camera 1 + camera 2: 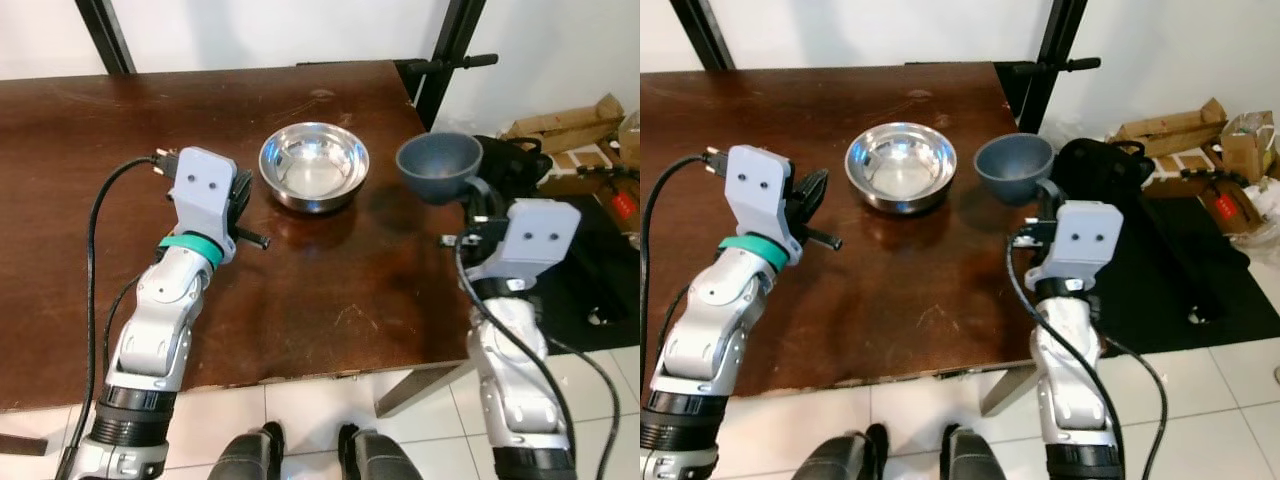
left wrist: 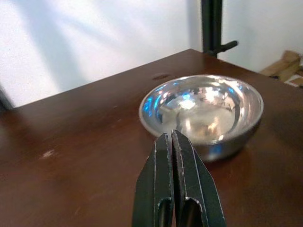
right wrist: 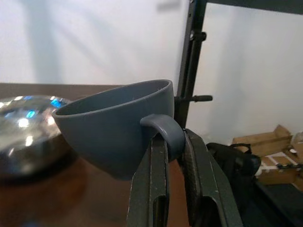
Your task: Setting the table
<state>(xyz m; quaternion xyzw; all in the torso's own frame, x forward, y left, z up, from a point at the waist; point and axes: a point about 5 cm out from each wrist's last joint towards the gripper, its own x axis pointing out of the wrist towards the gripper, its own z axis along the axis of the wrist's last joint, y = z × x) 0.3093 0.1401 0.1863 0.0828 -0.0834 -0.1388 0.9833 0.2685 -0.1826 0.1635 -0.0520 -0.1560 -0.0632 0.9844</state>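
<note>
A shiny steel bowl [image 1: 314,165] stands on the dark brown wooden table [image 1: 330,280], toward its far right part. My left gripper [image 2: 173,142] hovers just left of the bowl, its two black fingers pressed together with nothing between them. A grey-blue cup [image 1: 438,167] is held in the air by its handle [image 3: 163,128] at the table's right edge. My right gripper [image 3: 174,142] is shut on that handle, and the cup [image 1: 1013,167] tilts slightly toward the steel bowl [image 1: 901,166].
A black metal stand [image 1: 450,55] rises behind the table's right corner. Cardboard pieces [image 1: 570,128] and a black bag [image 1: 515,160] lie on the floor to the right. White floor tiles [image 1: 320,400] show below the table's near edge, along with my feet.
</note>
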